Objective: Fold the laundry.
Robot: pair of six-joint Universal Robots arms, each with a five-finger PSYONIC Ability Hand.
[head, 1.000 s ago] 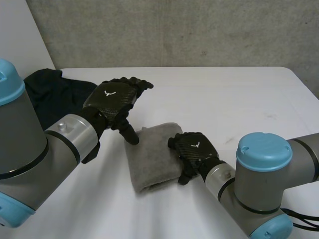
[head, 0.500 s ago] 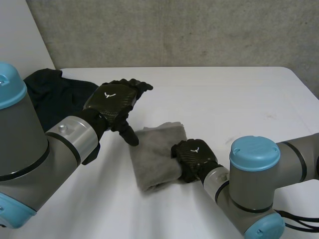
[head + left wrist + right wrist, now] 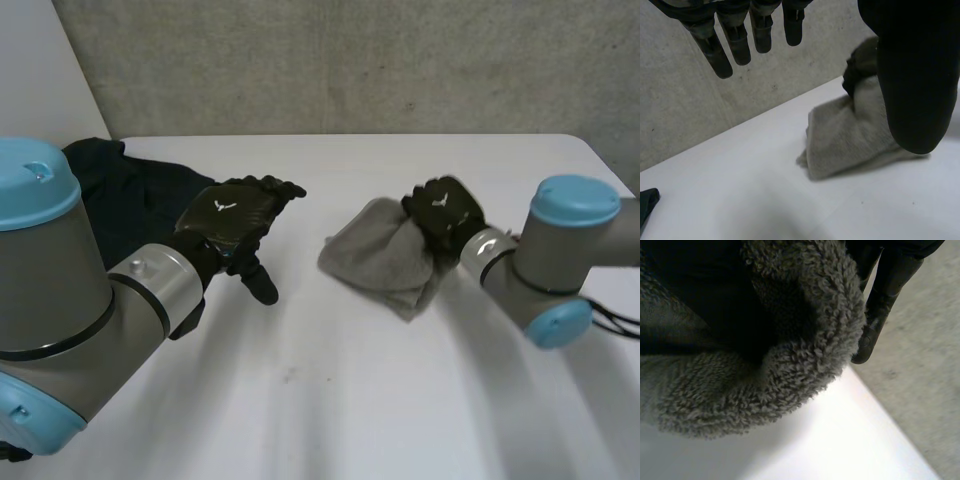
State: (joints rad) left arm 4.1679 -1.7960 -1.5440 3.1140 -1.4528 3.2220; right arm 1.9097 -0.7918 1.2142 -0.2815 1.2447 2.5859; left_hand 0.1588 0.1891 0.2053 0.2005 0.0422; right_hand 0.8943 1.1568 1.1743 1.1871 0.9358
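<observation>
A bunched grey towel (image 3: 375,262) is clutched by the right hand (image 3: 443,212), the left hand (image 3: 230,212) held open, a black garment (image 3: 120,195) not yet folded

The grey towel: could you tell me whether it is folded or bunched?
Bunched; the right hand grips the grey towel at one end, crumpling it.

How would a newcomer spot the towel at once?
On the white table, look by the right arm. A bunched grey towel is gripped in the right hand. Unlike the black garment at the table's left, it is pale and fluffy.
</observation>
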